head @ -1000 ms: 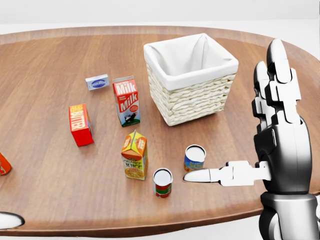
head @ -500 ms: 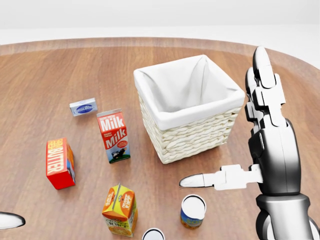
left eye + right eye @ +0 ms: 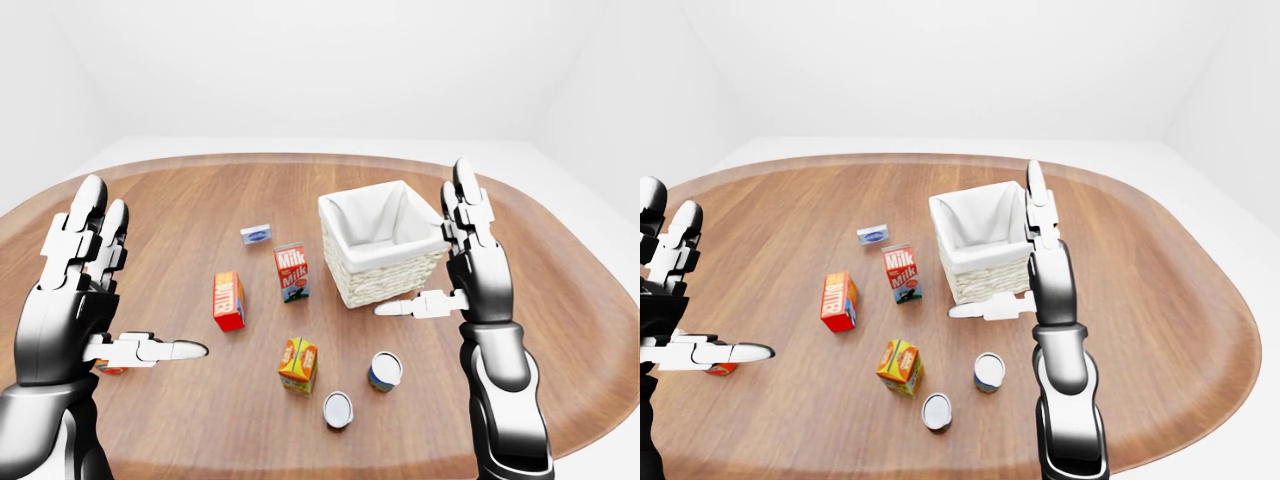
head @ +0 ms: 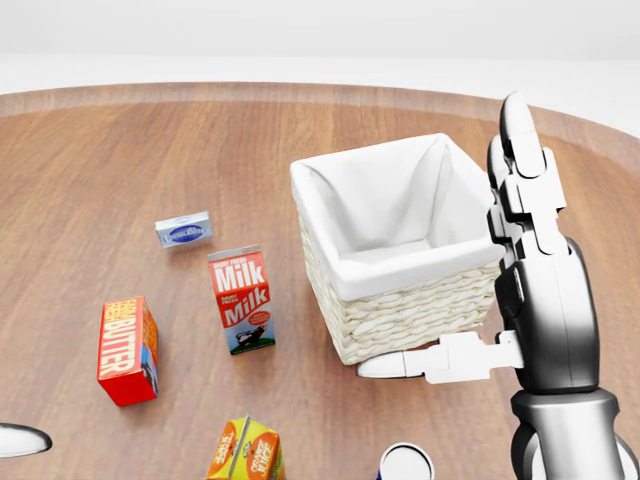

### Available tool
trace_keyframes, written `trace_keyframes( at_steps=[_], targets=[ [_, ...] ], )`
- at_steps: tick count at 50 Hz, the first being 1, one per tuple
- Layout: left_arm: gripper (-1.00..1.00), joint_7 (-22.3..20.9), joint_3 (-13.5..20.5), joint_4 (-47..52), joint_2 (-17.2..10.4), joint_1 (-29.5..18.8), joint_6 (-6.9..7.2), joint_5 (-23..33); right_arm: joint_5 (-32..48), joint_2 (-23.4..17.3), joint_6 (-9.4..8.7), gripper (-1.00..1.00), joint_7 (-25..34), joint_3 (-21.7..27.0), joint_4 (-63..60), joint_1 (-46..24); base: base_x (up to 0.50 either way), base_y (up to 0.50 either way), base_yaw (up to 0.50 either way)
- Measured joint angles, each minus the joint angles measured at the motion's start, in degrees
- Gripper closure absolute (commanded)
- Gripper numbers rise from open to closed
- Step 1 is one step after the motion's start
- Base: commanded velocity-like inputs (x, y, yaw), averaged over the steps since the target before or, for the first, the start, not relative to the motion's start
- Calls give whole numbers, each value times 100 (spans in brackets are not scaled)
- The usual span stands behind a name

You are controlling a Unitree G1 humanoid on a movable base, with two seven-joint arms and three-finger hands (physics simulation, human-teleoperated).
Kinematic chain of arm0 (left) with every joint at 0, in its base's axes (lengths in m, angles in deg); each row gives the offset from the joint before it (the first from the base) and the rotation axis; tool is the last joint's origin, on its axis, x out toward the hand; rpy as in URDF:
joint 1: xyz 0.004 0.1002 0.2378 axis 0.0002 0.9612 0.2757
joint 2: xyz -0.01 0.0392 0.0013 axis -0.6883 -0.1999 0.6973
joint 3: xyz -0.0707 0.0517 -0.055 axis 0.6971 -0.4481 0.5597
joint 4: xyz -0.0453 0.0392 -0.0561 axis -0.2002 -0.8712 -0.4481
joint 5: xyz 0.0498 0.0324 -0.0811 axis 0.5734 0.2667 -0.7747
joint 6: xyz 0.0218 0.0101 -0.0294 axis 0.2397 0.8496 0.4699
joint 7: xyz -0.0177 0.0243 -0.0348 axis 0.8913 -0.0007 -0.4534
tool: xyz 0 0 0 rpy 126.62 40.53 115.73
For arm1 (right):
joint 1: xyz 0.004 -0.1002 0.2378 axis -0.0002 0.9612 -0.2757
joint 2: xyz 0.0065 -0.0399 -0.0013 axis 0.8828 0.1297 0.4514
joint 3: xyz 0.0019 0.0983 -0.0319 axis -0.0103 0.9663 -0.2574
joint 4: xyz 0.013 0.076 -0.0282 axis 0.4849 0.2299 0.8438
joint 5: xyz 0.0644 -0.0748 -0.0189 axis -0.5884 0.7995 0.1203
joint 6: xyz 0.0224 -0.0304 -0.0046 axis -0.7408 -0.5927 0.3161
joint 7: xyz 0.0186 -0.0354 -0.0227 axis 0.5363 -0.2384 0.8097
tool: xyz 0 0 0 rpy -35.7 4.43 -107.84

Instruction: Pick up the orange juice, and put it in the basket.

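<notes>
The orange juice carton [image 3: 299,365] stands upright on the wooden table [image 3: 200,190], below the milk carton in the left-eye view; only its top shows at the bottom edge of the head view [image 4: 245,452]. The white-lined wicker basket [image 3: 391,283] stands up and to the right of it. My right hand [image 3: 428,262] is open and raised, fingers up, thumb pointing left, in front of the basket's right side. My left hand [image 3: 140,275] is open and raised at the left, well apart from the carton. Both hands are empty.
A milk carton [image 3: 291,272], a red butter box [image 3: 228,300] and a small blue-and-white box [image 3: 256,235] stand left of the basket. Two cans [image 3: 384,371] [image 3: 338,409] stand right of and below the juice. A red item [image 3: 722,369] sits by my left thumb.
The whole head view has shifted: the camera moved, so all table items slid down the picture and the juice now sits at the bottom edge. My right hand stays open.
</notes>
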Motion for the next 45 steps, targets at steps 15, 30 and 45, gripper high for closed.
trace_keyframes(
  at_steps=[15,30,45],
  targets=[
    [-100,0,-1,0,-1,6,0,-2,147,-15,0,-100,-52,4,-55,-37,16,1,0],
    [-100,0,-1,0,-1,7,0,-3,998,-12,0,-100,174,-366,-239,-48,0,0,0],
    [-100,0,-1,0,0,7,0,-3,2050,74,0,-100,537,-795,-169,-77,0,0,0]
  ],
)
